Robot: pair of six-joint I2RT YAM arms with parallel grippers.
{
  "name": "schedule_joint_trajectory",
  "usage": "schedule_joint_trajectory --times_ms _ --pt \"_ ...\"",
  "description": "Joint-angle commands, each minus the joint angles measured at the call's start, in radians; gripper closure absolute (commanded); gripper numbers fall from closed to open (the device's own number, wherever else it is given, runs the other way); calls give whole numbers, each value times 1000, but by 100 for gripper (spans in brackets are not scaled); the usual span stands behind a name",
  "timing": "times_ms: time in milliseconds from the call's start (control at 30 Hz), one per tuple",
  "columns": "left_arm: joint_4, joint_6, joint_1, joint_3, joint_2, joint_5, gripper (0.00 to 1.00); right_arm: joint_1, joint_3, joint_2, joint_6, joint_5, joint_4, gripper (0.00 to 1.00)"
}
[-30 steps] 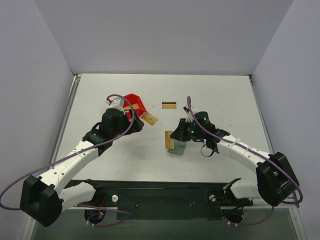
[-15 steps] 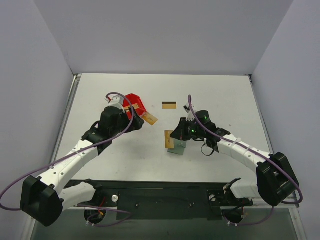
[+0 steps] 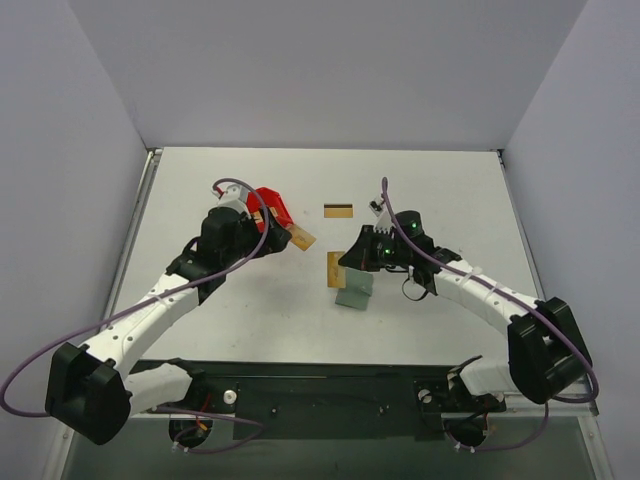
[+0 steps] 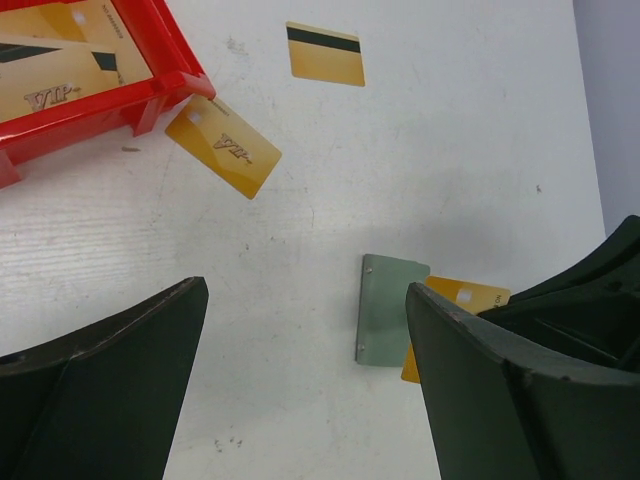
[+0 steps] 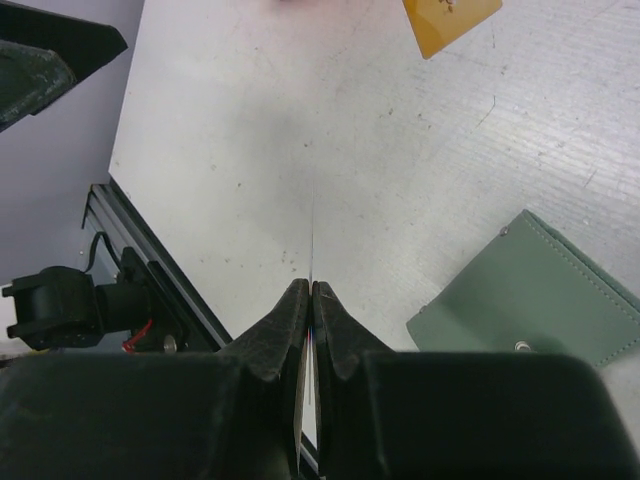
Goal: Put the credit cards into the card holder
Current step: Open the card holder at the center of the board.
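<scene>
The right end effector (image 5: 311, 290) is squeezing one credit card (image 5: 313, 225) by its thin edge. The card holder (image 5: 530, 290) is lying on the desk (image 5: 300, 120) just beside its tips. I think it should be going slowly and lining the card's edge up with a pocket.

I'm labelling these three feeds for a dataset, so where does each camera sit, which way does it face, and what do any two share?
Top external: fixed above and behind the bases, looking down on the table; left arm and right arm show whole.
Left wrist: on the left arm, looking down past its open fingers at the red bin and card holder.
Right wrist: on the right arm, looking along its shut fingers, which pinch a card edge-on.
Shared: both wrist views show the card holder.
</scene>
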Motion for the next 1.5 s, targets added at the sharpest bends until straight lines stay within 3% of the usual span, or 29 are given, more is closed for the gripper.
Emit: schedule_joint_trajectory --times_ms 0,100,1467 --pt "122 11 18 50 10 71 9 -42 49 33 73 -139 97 100" --pt "168 8 24 48 2 99 9 -58 34 41 123 -181 177 100" --pt "159 2 47 18 -4 157 9 -61 -12 0 97 -114 132 100"
